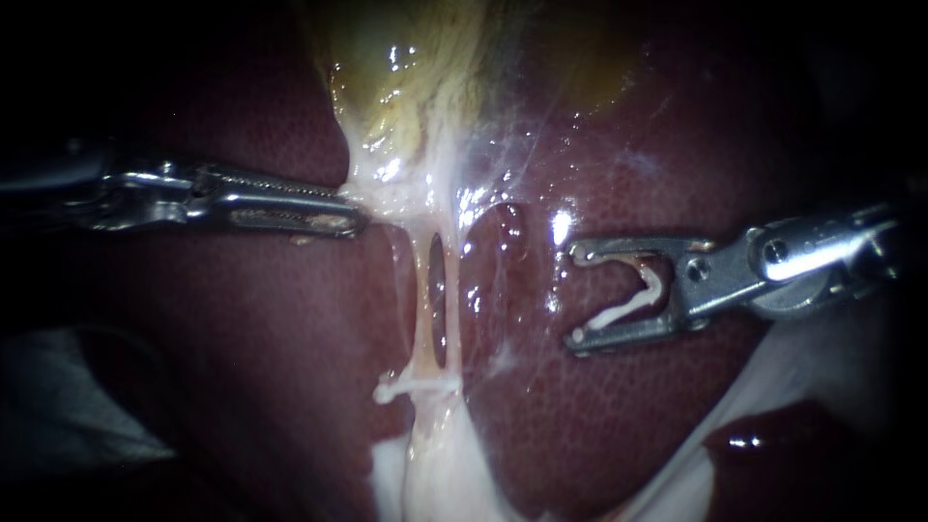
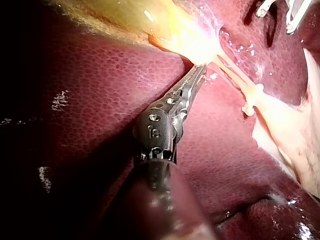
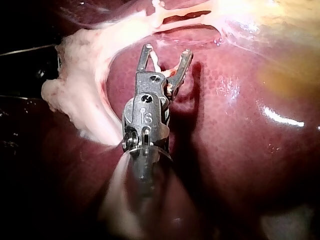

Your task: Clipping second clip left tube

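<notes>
Two pale tubes run down from the yellowish gallbladder [image 1: 416, 77] over the dark red liver [image 1: 599, 425], with a dark slit between them. The left tube [image 1: 421, 290] carries a white clip [image 1: 414, 388] at its lower end, also seen in the left wrist view [image 2: 252, 100]. My left instrument [image 1: 356, 220] is shut on the pale tissue at the gallbladder's neck [image 2: 201, 70]. My right instrument [image 1: 576, 297] stands to the right of the tubes, apart from them. Its jaws are wide apart, holding a white clip [image 1: 638, 300] between them [image 3: 167, 51].
Whitish fatty tissue [image 1: 425, 474] spreads below the tubes and along the liver's lower right edge [image 1: 764, 387]. A thin glistening membrane [image 1: 503, 193] stretches from the gallbladder over the liver to the right of the tubes. Liver lies all around both instruments.
</notes>
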Robot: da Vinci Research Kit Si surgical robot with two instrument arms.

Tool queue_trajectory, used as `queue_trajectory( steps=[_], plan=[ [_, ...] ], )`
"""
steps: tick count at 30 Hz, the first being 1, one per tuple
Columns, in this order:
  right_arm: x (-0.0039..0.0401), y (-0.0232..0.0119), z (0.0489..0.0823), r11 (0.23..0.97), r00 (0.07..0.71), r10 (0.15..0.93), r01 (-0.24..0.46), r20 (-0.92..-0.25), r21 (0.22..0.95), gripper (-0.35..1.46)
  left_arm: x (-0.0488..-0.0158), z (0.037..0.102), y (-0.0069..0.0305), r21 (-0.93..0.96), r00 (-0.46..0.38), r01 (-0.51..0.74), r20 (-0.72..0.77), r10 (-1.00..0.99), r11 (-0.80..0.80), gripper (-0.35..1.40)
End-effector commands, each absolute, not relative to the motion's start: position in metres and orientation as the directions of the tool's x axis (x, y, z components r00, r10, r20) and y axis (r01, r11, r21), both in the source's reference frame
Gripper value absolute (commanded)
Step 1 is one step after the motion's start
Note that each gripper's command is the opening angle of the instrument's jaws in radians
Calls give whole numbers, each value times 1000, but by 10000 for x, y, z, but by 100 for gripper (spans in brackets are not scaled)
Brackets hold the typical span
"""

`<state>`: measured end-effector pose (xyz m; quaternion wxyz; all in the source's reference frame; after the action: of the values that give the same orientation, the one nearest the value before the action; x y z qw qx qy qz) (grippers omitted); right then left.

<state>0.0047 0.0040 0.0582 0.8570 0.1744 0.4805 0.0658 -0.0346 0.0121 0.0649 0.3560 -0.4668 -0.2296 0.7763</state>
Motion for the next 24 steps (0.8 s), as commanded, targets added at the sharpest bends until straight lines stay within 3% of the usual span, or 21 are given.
queue_trajectory(
  steps=[1, 14, 24],
  plan=[
    [47, 40, 582, 931, 529, 280, 55, -801, 362, 50, -344, 645, 122, -690, -311, -338, -560, 768, -640, -35],
    [48, 40, 582, 928, 526, 281, 64, -803, 367, 50, -300, 568, 141, -699, -275, -344, -564, 779, -627, -35],
    [71, 32, 578, 913, 489, 293, 112, -821, 392, 50, -295, 563, 143, -695, -271, -348, -568, 777, -629, -35]
  ],
)
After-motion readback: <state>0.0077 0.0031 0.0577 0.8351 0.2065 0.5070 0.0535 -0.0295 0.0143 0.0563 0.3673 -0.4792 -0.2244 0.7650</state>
